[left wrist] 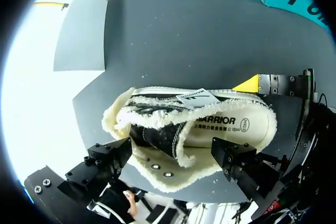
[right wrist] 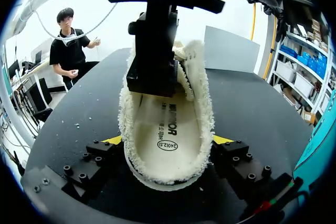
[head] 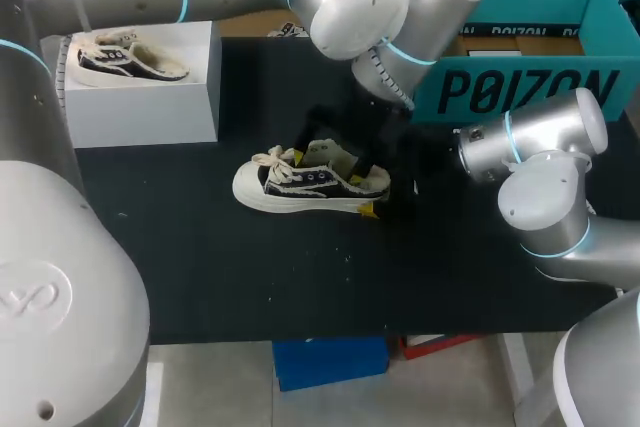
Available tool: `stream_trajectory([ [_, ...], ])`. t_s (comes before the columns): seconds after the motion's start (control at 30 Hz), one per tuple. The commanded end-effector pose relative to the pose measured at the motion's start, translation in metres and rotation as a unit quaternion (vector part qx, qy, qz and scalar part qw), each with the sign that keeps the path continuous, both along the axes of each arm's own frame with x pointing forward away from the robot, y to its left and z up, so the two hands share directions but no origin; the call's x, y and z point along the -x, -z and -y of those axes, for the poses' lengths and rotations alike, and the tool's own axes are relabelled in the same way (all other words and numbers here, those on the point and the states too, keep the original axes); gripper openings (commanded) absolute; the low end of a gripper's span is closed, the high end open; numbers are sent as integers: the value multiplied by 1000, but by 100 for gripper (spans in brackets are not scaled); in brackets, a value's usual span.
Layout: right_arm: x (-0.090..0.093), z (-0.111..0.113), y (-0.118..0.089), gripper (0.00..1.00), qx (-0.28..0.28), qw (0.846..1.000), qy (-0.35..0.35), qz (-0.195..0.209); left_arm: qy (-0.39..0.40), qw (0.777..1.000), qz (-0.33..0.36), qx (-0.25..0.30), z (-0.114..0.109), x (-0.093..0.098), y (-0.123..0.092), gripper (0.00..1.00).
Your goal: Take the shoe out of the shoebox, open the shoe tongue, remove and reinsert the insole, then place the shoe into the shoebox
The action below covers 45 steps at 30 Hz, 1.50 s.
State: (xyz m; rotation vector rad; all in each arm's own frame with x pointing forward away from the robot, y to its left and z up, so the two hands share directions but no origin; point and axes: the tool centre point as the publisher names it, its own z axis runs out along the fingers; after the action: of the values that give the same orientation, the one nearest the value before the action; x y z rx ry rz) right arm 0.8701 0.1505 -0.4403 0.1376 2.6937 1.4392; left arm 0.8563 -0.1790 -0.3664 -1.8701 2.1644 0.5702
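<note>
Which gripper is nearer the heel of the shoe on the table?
Right. The right gripper holds the heel of the shoe between its fingers; the left gripper is farther forward, over its middle.

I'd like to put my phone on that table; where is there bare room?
The widest bare patch is the black table in front of the shoe, up to the near edge. Another lies left of the shoe, in front of the white box. The middle is crowded: left gripper and right gripper meet at the shoe, teal shoebox just behind.
</note>
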Motion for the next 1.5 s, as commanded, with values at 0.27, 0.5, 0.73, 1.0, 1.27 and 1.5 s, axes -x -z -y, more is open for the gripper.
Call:
stream_trajectory([
  [0.27, -2, -2, 1, 0, 1, 1000, 1, -1, 6, 1000, 12, -5, -11, -4, 5, 100],
  [0.5, -2, -2, 1, 0, 1, 1000, 1, -1, 17, 1000, 14, -5, -9, -8, 5, 5],
  [0.73, -2, -2, 1, 0, 1, 1000, 1, -1, 20, 1000, 12, -11, -11, -9, 8, 0],
  [1.0, -2, -2, 1, 0, 1, 1000, 1, -1, 24, 999, 21, -8, -10, -10, 0, 0],
  [1.27, -2, -2, 1, 0, 1, 1000, 1, -1, 31, 999, 35, 1, -6, -11, -12, 0],
  [1.5, -2, -2, 1, 0, 1, 1000, 1, -1, 30, 998, 50, 15, -8, -12, -23, 0],
])
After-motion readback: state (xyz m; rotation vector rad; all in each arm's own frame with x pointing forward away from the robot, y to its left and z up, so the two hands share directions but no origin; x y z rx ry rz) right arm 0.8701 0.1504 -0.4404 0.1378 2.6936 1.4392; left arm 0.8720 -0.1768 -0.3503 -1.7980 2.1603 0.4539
